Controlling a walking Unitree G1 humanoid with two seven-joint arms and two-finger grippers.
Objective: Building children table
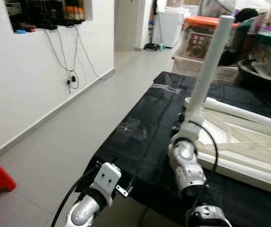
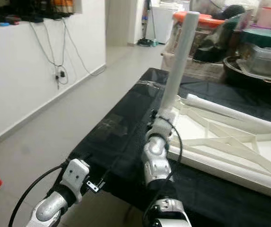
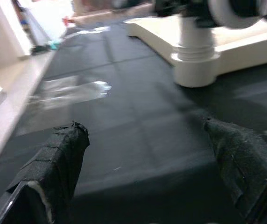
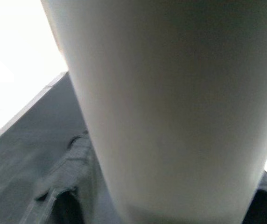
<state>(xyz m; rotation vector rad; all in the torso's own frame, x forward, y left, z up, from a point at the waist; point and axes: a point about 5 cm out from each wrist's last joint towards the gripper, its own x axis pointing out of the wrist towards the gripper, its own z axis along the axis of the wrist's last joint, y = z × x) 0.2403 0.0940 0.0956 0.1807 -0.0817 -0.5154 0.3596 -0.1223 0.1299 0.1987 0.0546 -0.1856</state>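
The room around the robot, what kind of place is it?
Probably a home's cluttered utility or storage area: a tiled floor, stacked storage boxes, and an upturned white children's table on a black mat.

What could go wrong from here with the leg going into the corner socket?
The long white cylindrical table leg stands tilted in the corner socket of the upturned cream plastic tabletop; forcing it could cross-thread or jam it. The right gripper holds low on the leg, so the top may swing. The open left gripper isn't bracing the tabletop, which may slide on the black mat.
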